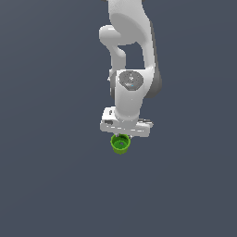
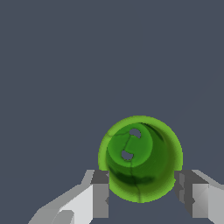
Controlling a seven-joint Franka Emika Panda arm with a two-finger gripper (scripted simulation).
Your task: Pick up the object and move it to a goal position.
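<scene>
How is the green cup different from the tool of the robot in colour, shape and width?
The green cup is bright green with a darker inside; the tool is white with grey fingers. The cup is round and hollow; the tool is blocky and flat-sided. The cup is narrower and sits between the tool's fingers. Both are smooth simulator renders.

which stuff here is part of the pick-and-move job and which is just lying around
Part of the job:
- green cup
- pincer, a finger on each side of the cup

Lying about:
- nothing else visible, only the plain grey floor
</scene>
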